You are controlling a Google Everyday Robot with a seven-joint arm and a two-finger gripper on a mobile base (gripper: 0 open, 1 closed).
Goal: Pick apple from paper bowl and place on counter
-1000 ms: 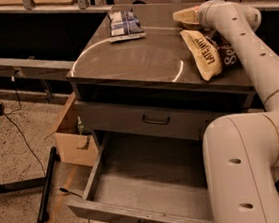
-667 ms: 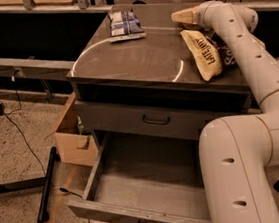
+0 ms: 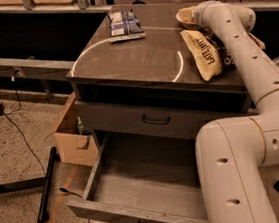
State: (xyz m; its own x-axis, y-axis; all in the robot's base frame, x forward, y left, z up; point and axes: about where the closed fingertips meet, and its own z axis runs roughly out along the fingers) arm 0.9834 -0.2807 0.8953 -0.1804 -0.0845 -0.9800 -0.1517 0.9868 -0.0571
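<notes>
The paper bowl (image 3: 185, 16) is cream and sits at the back right of the counter (image 3: 133, 59), the glossy grey-brown cabinet top. The apple does not show; the bowl's inside is mostly hidden from this angle. My white arm (image 3: 244, 61) reaches up over the counter's right side, and its wrist (image 3: 218, 11) ends right beside the bowl. My gripper is hidden behind the wrist, at the bowl.
A yellow chip bag (image 3: 201, 53) lies by the arm, with a dark bag (image 3: 224, 56) beside it. A blue-and-white packet (image 3: 124, 23) lies at the back middle. The lower drawer (image 3: 137, 184) stands open. A cardboard box (image 3: 74, 138) and cables are on the floor to the left.
The arm's big lower link has shifted slightly left. The wrist stays beside the bowl, and nothing on the counter has moved.
</notes>
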